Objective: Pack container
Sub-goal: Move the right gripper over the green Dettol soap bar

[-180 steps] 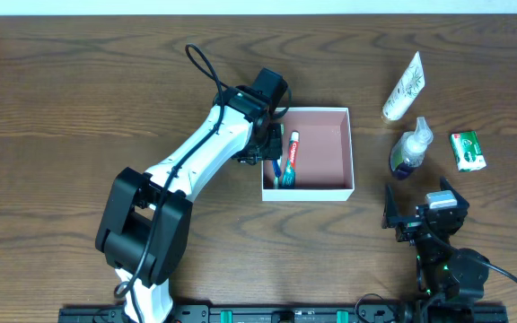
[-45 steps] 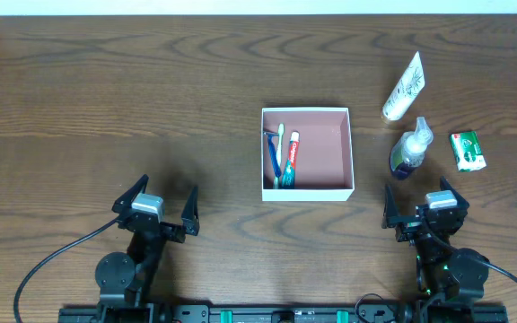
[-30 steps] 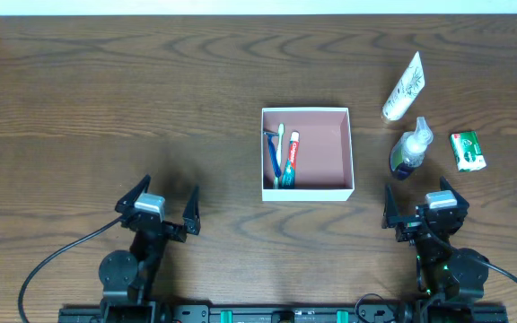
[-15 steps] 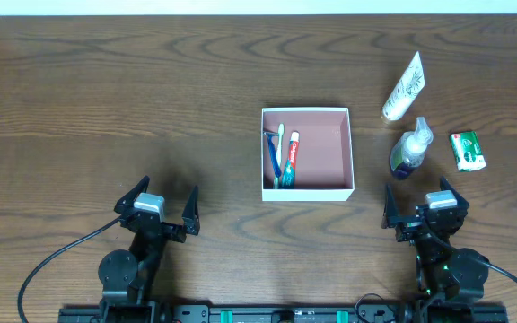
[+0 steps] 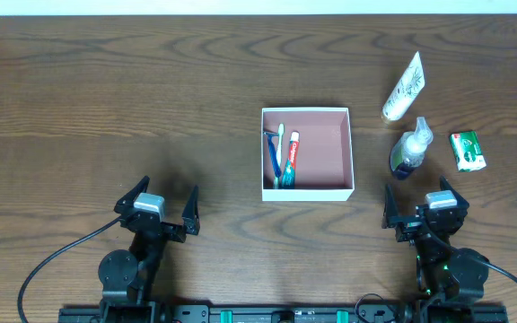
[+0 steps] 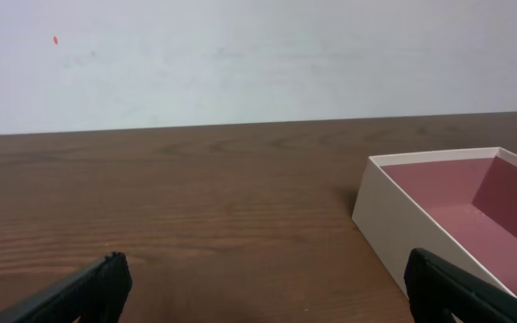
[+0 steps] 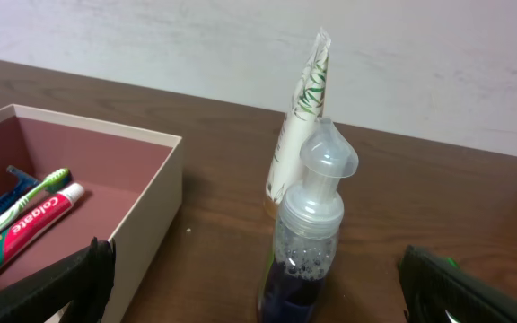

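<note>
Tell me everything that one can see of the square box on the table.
The box is square, shallow and open on top, with thin white walls and a dusty pink floor; it looks like cardboard. It sits flat on the wooden table, near the middle. Along its left wall lie a toothpaste tube, a green toothbrush and a blue item; the rest is bare.

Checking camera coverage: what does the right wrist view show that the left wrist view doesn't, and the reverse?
Only the right wrist: the pump bottle, plus the toothpaste and toothbrush lying in the container. Only the left wrist: the table left of the container. Both: the container and the white tube, just a sliver in the left view.
</note>
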